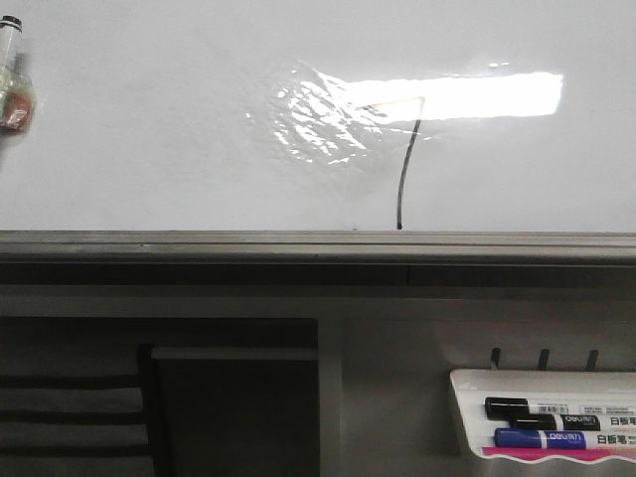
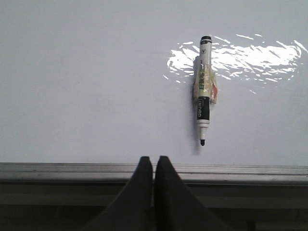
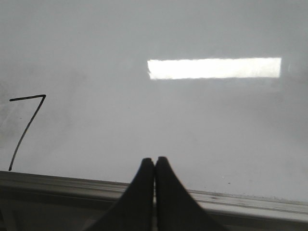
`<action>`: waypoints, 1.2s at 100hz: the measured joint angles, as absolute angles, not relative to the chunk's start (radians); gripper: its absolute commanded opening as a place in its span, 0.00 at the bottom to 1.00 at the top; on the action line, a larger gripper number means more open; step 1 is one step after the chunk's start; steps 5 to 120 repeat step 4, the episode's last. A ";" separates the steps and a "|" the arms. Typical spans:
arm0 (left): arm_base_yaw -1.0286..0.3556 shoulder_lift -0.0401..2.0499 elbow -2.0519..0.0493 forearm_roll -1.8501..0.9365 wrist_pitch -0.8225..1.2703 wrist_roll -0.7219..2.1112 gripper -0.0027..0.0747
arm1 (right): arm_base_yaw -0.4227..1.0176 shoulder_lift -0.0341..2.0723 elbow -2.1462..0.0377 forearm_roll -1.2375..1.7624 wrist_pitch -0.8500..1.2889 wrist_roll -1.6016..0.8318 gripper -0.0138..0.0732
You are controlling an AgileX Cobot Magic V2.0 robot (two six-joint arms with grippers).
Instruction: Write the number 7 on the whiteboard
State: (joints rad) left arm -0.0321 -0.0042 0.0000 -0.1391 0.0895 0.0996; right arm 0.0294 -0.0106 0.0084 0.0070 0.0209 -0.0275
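Note:
The whiteboard (image 1: pixel 179 149) fills the upper half of the front view, glossy white with a bright glare and a wrinkled patch. The number 7 (image 1: pixel 402 189) is a thin black line on it, with a faint top bar in the glare and a long curved downstroke; it also shows in the right wrist view (image 3: pixel 24 130). A black-tipped marker (image 2: pixel 204 91) sticks to the board, tip down, in the left wrist view, and at the far left edge of the front view (image 1: pixel 12 79). My left gripper (image 2: pixel 154 161) is shut and empty below the marker. My right gripper (image 3: pixel 154 161) is shut and empty, beside the 7.
The board's grey metal frame edge (image 1: pixel 318 243) runs across below the writing area. A small white marker tray (image 1: pixel 467 397) at the lower right holds a black marker (image 1: pixel 542 409) and a blue marker (image 1: pixel 556 438). Dark shelving lies at the lower left.

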 measured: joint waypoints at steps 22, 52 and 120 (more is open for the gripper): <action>-0.032 -0.004 0.000 -0.139 0.089 0.100 0.01 | 0.029 -0.011 0.008 0.007 0.021 -0.027 0.08; -0.032 -0.004 0.000 -0.139 0.089 0.100 0.01 | 0.029 -0.011 0.008 0.007 0.021 -0.027 0.08; -0.032 -0.004 0.000 -0.139 0.089 0.100 0.01 | 0.029 -0.011 0.008 0.007 0.021 -0.027 0.08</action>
